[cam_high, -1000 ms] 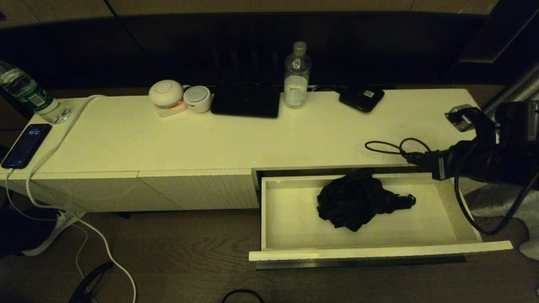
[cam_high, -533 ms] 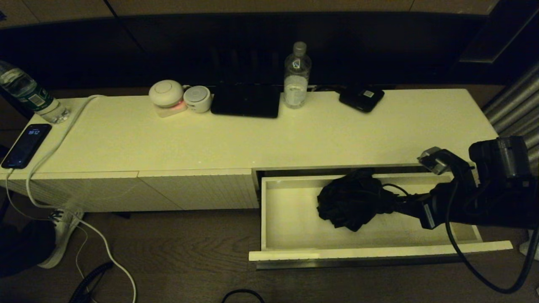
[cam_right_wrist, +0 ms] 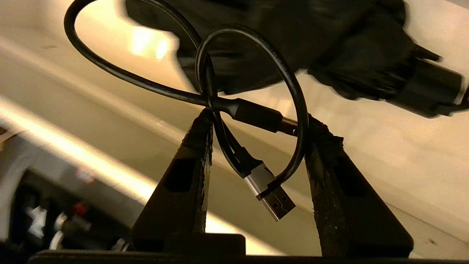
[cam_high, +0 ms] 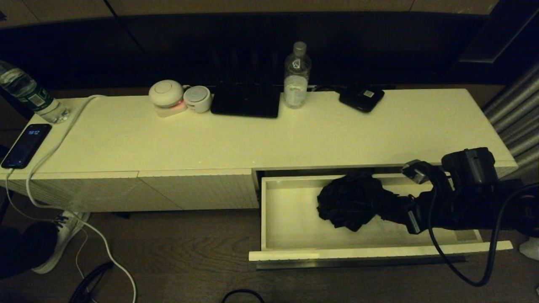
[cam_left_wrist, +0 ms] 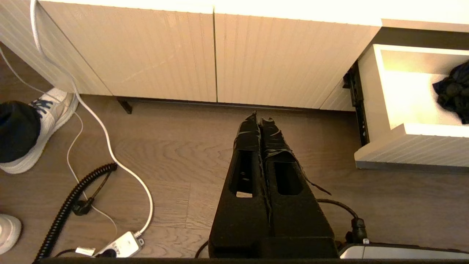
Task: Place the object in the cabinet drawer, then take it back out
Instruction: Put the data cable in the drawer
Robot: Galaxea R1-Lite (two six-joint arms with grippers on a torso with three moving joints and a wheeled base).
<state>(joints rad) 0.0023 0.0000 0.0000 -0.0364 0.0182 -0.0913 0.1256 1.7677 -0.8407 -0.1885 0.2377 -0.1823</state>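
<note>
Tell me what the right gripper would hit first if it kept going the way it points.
Probably the black bundle lying in the drawer. The right gripper, shut on a looped cable, points straight at it; how near is unclear.

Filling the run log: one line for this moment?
right hand: shut on cable | over open drawer, beside umbrella | left hand: shut, parked

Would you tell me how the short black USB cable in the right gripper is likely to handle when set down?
The USB cable looks thin and looped, so probably floppy and light. Right gripper pinches it across crossed strands; the loops may spring open or snag once released.
</note>
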